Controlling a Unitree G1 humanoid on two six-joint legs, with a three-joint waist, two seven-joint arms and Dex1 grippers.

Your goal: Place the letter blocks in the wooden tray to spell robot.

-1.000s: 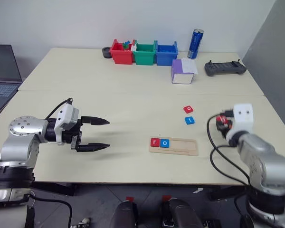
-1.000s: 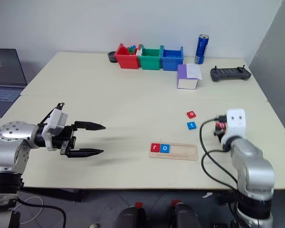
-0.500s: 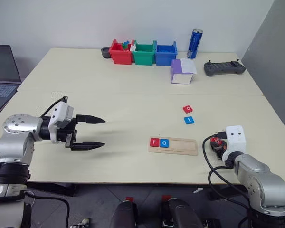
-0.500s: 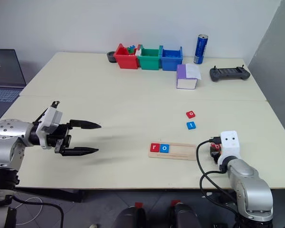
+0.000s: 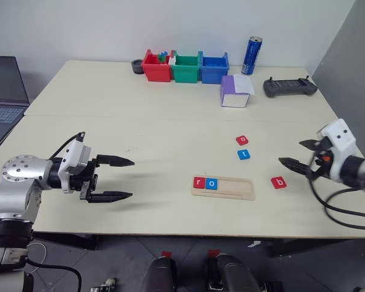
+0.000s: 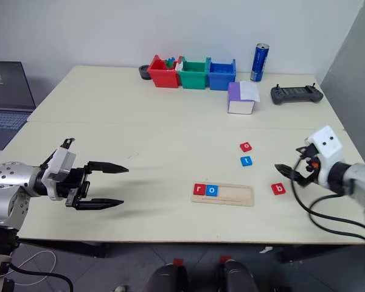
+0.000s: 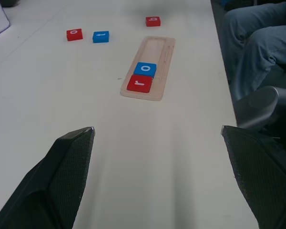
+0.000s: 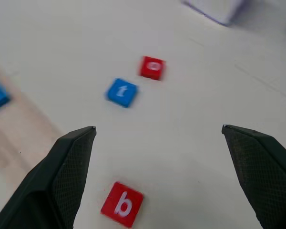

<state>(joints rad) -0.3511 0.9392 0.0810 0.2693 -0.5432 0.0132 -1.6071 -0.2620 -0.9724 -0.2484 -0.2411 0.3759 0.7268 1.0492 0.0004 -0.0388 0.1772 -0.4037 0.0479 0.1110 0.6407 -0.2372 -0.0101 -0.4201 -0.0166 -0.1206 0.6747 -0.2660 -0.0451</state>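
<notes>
Left eye view showed the wooden tray (image 5: pixel 223 187) near the table's (image 5: pixel 140 121) front edge, with a red r block (image 5: pixel 199 182) and a blue o block (image 5: pixel 211 183) touching at its left end. A red b block (image 5: pixel 278 182) lay on the table at the tray's 3 o'clock, just beside it; a red o block (image 5: pixel 242 140) and a blue t block (image 5: pixel 244 154) sat at the tray's 1 o'clock. The right gripper (image 5: pixel 294 154) hung near the b block, fingers apart, holding nothing. The left gripper (image 5: pixel 123 178) hovered at the tray's 9 o'clock, fingers spread wide, empty
</notes>
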